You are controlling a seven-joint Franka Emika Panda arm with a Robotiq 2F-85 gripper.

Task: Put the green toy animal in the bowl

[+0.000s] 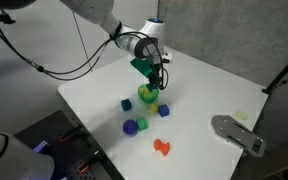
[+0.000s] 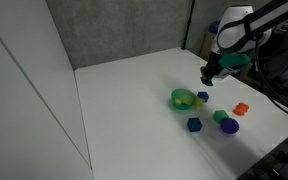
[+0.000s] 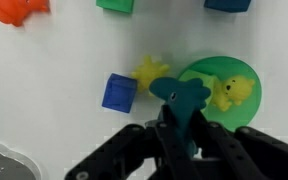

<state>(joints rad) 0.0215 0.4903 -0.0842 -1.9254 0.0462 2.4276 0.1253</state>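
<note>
The jaws are clamping the green toy animal (image 3: pixel 189 97) between them, holding it over the rim of the bowl (image 3: pixel 212 78), beside the yellow toy (image 3: pixel 234 92) lying inside. In an exterior view the arm (image 1: pixel 94 15) is reaching down above the bowl, wrist pointing at the worktop (image 1: pixel 204 90).

You had one green toy animal (image 3: pixel 184 100), dark teal in colour, and one lime bowl (image 3: pixel 209 72). You had two blue cubes (image 3: pixel 118 92) (image 3: pixel 229 5), both showing in the wrist view. You had two yellow toys (image 3: pixel 150 70) (image 3: pixel 232 92), one orange toy (image 3: pixel 14 10), one purple ball (image 1: pixel 131 126) and one small bright green piece (image 3: pixel 114 5). In an exterior view you also had one flat grey object (image 1: pixel 239 133), too unclear to name further. There was one white table (image 1: pixel 214 80), and you had one gripper (image 3: pixel 184 118).
</note>
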